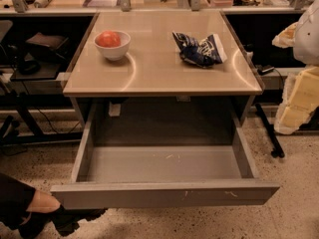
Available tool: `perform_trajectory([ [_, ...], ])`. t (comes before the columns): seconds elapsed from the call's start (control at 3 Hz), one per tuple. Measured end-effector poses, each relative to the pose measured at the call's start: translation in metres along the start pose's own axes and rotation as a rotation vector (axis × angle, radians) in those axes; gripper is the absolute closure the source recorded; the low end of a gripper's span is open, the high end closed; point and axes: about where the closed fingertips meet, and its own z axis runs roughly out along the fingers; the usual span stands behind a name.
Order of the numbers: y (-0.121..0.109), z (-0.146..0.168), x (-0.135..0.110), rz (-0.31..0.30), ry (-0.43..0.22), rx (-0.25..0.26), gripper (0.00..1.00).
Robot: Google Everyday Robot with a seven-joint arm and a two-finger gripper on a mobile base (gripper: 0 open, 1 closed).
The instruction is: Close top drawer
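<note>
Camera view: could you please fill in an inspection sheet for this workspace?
Surface: table, tan top, glossy.
Job's things: top drawer pulled far out, nothing seen inside.
Clutter: white bowl holding a red fruit, back left; crumpled blue bag, back right.
Grippers: right gripper in view, open.
Cables: thin dark cable on the floor, left.
Surroundings: speckled floor; pale yellow gripper fingers at right.
</note>
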Motion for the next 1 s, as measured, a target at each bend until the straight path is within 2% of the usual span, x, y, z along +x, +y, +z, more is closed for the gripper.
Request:
perform_trajectory([
  [0.33, 0.0, 0.0, 0.0, 0.0, 0.0, 0.0, 0.0],
  [0.67, 0.012, 0.014, 0.004, 0.011, -0.022, -0.008, 0.0],
  [1.0, 0.047, 0.048, 0.008, 0.013, -0.091, -0.047, 0.0],
])
